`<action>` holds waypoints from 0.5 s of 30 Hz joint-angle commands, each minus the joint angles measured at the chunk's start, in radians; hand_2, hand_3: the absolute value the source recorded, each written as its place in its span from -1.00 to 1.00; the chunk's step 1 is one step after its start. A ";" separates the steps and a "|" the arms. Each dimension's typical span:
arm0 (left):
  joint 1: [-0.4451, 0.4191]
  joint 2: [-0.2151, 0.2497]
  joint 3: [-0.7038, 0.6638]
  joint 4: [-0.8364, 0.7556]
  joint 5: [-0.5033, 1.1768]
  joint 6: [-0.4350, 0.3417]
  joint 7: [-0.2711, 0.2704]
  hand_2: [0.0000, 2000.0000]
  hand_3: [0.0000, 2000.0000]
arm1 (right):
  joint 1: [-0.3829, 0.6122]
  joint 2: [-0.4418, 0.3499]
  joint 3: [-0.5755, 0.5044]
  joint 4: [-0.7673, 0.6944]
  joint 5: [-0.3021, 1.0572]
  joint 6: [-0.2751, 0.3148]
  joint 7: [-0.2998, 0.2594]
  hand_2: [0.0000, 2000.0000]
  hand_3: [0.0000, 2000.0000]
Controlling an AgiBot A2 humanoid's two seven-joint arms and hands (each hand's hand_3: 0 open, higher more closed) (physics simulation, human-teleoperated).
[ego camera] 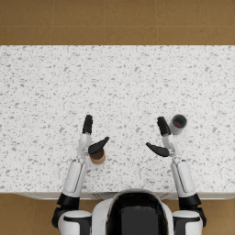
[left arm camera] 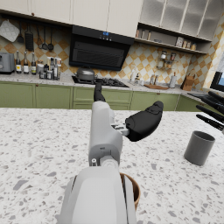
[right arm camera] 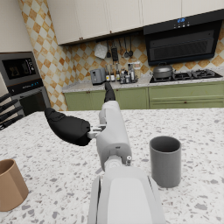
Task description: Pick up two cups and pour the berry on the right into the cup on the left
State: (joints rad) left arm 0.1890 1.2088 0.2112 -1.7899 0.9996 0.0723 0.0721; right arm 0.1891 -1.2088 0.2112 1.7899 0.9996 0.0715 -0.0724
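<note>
Brown cup (ego camera: 97,157) beside left hand (ego camera: 90,137) — seemingly untouched.

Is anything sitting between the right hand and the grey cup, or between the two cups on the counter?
Nothing visible does. The right hand is open just beside the grey cup, with bare counter between them. Nothing sits on the counter between it and the brown cup.

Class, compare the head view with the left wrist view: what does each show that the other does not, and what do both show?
Only the head view shows something red inside the grey cup and the whole right hand. Only the left wrist view shows the kitchen behind: stove, green cabinets. Both show the open left hand, the brown cup, the grey cup and the speckled counter.
</note>
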 commanded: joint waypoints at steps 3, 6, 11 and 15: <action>-0.141 -0.057 -0.063 -0.065 0.000 -0.046 -0.046 -1.00 -1.00 | -0.083 0.027 -0.076 0.054 0.000 -0.045 0.046 -1.00 -1.00; -0.182 -0.062 -0.098 -0.062 0.062 -0.063 -0.062 -1.00 -1.00 | -0.092 0.019 -0.144 0.033 0.031 -0.062 0.063 -1.00 -1.00; -0.205 -0.057 -0.125 -0.085 0.219 -0.070 -0.070 -1.00 -1.00 | -0.106 0.008 -0.220 0.034 0.187 -0.070 0.071 -1.00 -1.00; -0.279 -0.073 -0.134 -0.101 0.278 -0.072 -0.072 -1.00 -1.00 | -0.111 0.000 -0.289 0.024 0.269 -0.071 0.072 -1.00 -1.00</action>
State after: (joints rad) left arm -0.0552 1.1511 0.0886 -1.8768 1.2837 0.0003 0.0004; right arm 0.0753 -1.2109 -0.0335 1.8150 1.2774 0.0004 -0.0004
